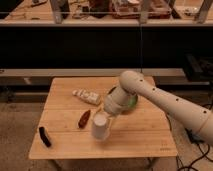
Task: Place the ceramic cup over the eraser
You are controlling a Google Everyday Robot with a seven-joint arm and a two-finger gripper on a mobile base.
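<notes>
The white ceramic cup (pixel 101 126) hangs tilted at the end of my arm, just above the middle of the wooden table (pixel 145 140). My gripper (pixel 108 114) is shut on the cup's upper end. The small black eraser (pixel 45 136) lies near the table's front left corner, well to the left of the cup and apart from it.
A reddish-brown oblong object (pixel 84 118) lies just left of the cup. A white bottle (pixel 87 96) lies on its side further back. A green bowl (pixel 132 102) sits behind my arm. Dark shelving stands behind the table.
</notes>
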